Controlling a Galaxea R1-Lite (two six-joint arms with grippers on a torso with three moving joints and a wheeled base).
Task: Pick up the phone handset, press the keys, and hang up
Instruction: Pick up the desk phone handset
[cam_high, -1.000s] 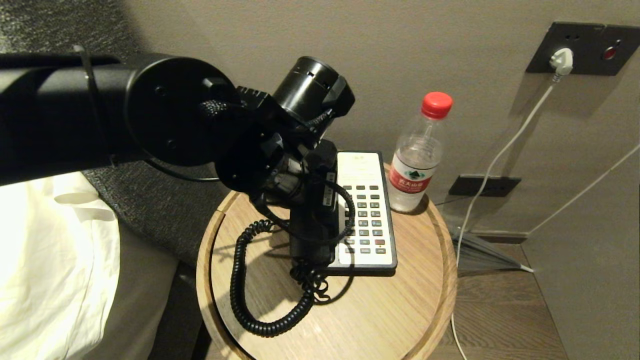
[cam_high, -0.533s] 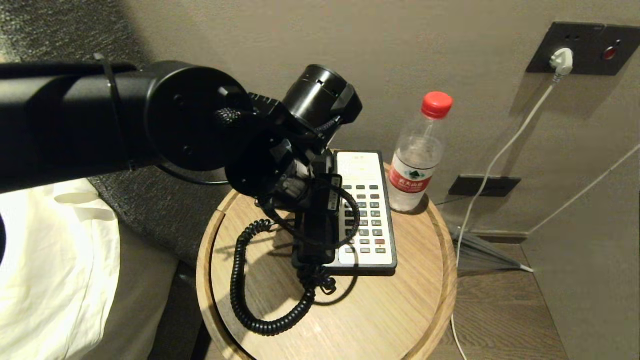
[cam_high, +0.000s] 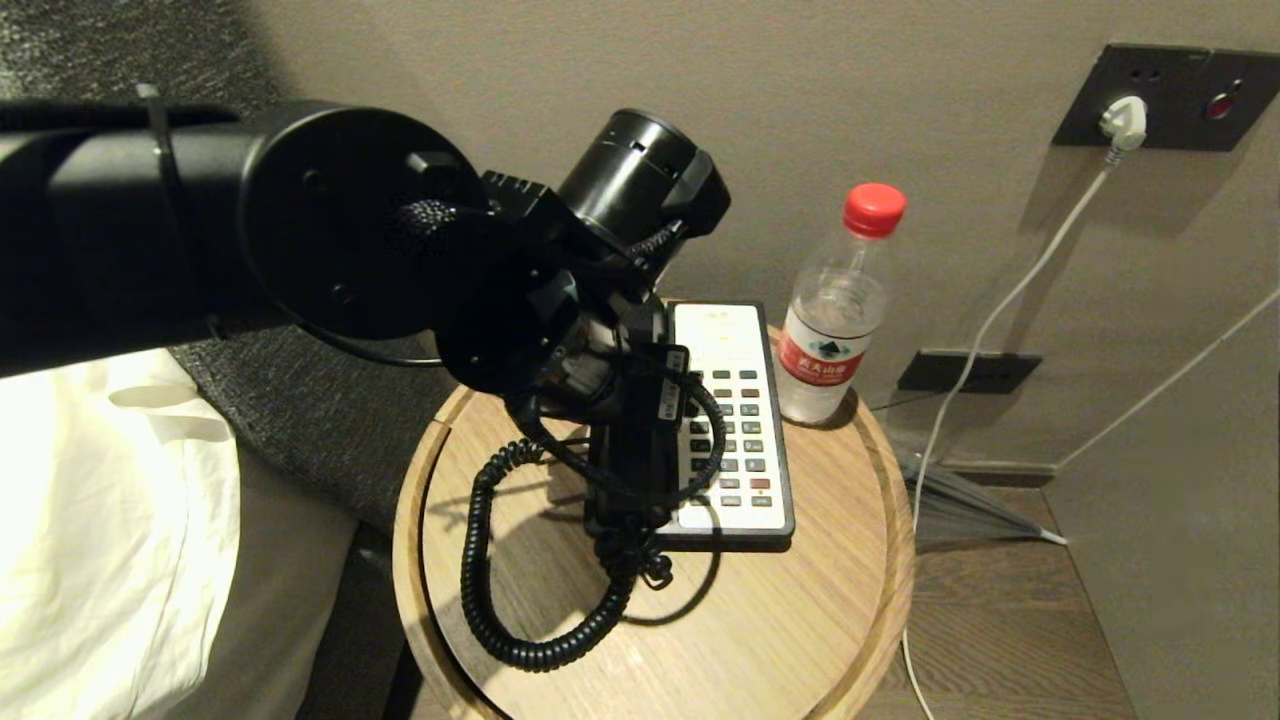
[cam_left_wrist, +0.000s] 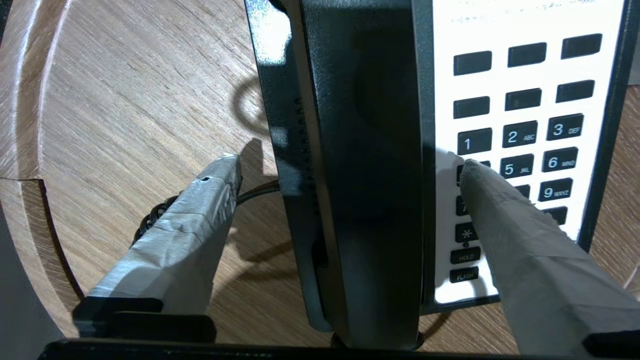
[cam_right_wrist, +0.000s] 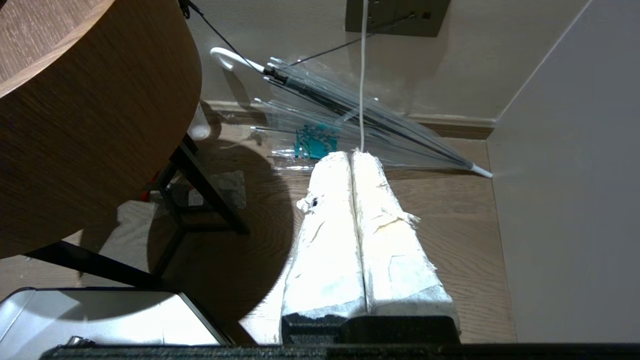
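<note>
**Right gripper parked low beside the table**

The right gripper (cam_right_wrist: 354, 155) hangs above the wooden floor (cam_right_wrist: 450, 235), its two white-wrapped fingers (cam_right_wrist: 325, 240) pressed flat together with nothing between them. Beyond the fingertips a clear folded umbrella (cam_right_wrist: 350, 120) with a white hooked handle lies on the floor against the wall. A white cable (cam_right_wrist: 363, 75) drops from a dark wall plate (cam_right_wrist: 400, 17). The round wooden table (cam_right_wrist: 90, 115) stands close by on black legs (cam_right_wrist: 205, 185).

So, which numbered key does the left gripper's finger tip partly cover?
The key below 1, beside 5; the finger hides its digit, while 1, 2, 3 show fully.
</note>
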